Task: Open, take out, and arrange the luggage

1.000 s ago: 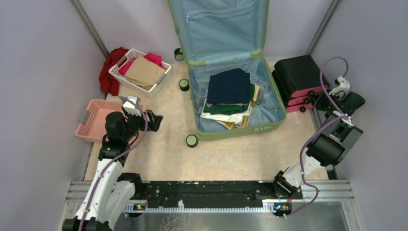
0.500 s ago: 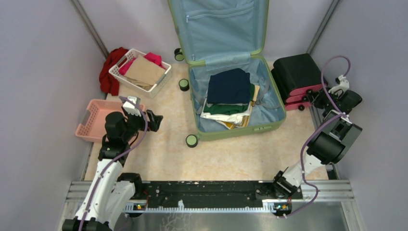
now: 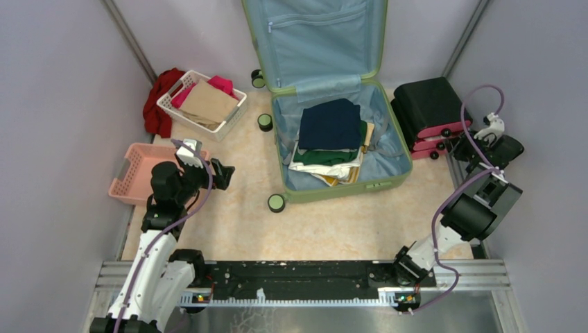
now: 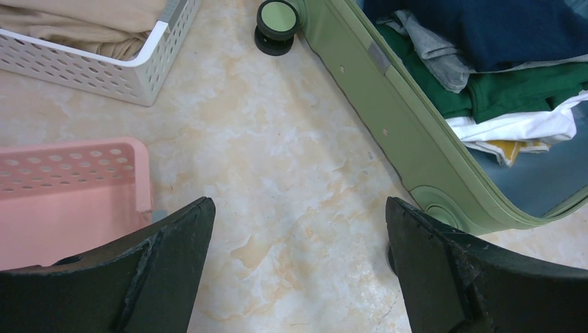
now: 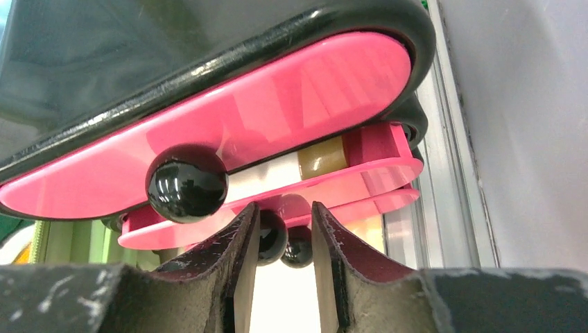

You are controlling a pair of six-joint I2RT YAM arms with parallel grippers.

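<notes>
The luggage (image 3: 333,191), a sage-green suitcase, lies open mid-floor with its blue-lined lid (image 3: 315,41) up against the back wall. Folded clothes (image 3: 331,125), navy on top, fill its lower half. My left gripper (image 3: 225,173) hovers left of it, open over bare floor; its wrist view (image 4: 298,205) shows the green shell (image 4: 388,118) on the right. My right gripper (image 3: 461,144) is at the black-and-pink stacked drawers (image 3: 430,111). Its jaws (image 5: 284,207) stand slightly apart, open, with small black ball knobs (image 5: 272,236) at the tips.
A white basket (image 3: 166,104) with tan and pink cloth sits back left, a red garment (image 3: 156,104) beside it. A pink basket (image 3: 125,170) lies under my left arm. Walls close in on both sides, and a metal rail (image 5: 444,139) runs along the right.
My right gripper's jaws have widened a little at the stacked drawers' knobs, and its wrist has shifted slightly. The left arm and the luggage have not moved.
</notes>
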